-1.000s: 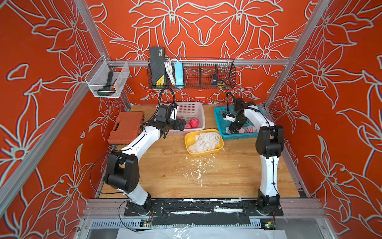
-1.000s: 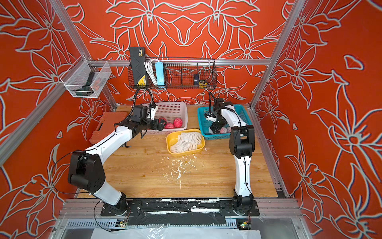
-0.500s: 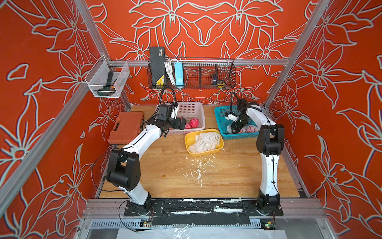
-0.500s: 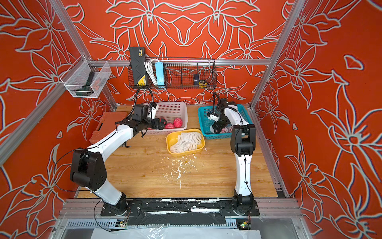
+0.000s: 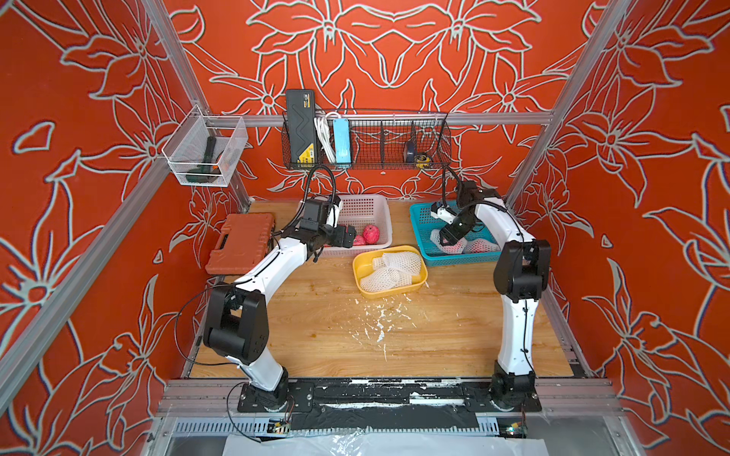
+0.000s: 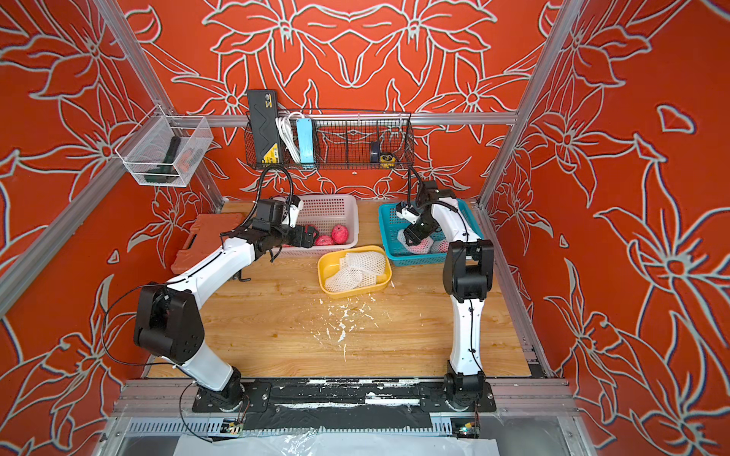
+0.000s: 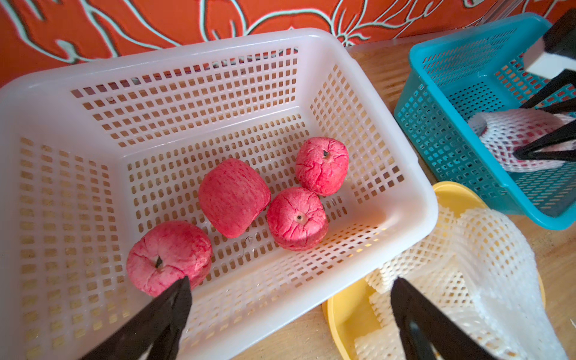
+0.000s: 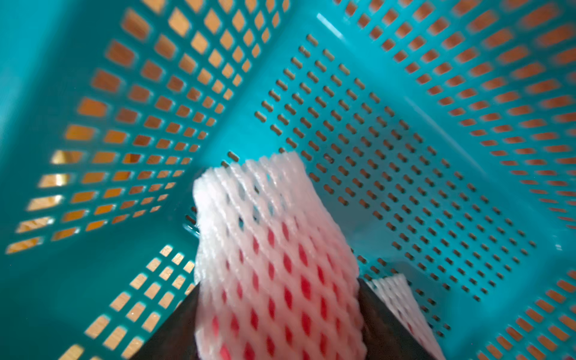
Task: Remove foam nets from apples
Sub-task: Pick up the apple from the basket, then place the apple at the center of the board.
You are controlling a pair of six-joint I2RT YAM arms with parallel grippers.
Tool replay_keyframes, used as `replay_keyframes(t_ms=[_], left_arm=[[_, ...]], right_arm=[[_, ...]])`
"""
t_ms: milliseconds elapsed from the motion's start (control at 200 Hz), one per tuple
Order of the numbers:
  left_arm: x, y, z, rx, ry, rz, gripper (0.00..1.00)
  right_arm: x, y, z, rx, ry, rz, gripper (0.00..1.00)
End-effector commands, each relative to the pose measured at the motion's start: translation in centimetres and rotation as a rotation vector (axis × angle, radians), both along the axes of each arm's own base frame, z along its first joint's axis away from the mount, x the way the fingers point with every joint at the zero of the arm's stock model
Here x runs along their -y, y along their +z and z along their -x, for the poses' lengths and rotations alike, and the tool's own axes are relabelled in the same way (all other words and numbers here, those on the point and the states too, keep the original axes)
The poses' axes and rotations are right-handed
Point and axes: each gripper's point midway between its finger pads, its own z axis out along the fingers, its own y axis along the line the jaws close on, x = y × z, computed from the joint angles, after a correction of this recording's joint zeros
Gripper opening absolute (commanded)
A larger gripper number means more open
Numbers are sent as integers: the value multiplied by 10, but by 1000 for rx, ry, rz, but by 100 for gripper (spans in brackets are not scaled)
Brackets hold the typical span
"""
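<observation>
Several bare pinkish-red apples [image 7: 233, 196] lie in the white basket [image 7: 187, 53]. My left gripper [image 7: 290, 282] hangs open over that basket's front rim with nothing between its fingers; it also shows in both top views [image 5: 347, 237] [image 6: 310, 236]. Inside the teal basket [image 8: 405, 124], my right gripper [image 8: 277, 288] is shut on an apple still wrapped in its white foam net [image 8: 274, 265], one finger pressed to each side. A second netted apple [image 8: 396, 296] lies just beside it. Loose foam nets [image 5: 389, 268] fill the yellow tray [image 5: 363, 264].
An orange tool case [image 5: 241, 248] lies at the table's left. White foam scraps [image 5: 379, 319] litter the wood in front of the yellow tray. A wire shelf [image 5: 367, 142] and a clear bin [image 5: 205, 152] hang on the walls above.
My right gripper's fingers have closed in on the netted apple in the teal basket. The left arm has barely moved and stays open.
</observation>
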Motion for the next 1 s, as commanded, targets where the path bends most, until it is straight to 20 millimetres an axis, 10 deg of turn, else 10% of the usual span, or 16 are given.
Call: replay_keyframes(t_ms=[0, 490, 996], left_arm=[[3, 11, 6, 25, -21, 13, 98], [18, 10, 11, 15, -70, 26, 98], [35, 14, 29, 18, -126, 30, 98]], right_arm=[[-5, 18, -5, 72, -22, -49, 61], [-9, 40, -25, 292, -81, -115, 61], [-33, 83, 5, 397, -71, -302, 62]])
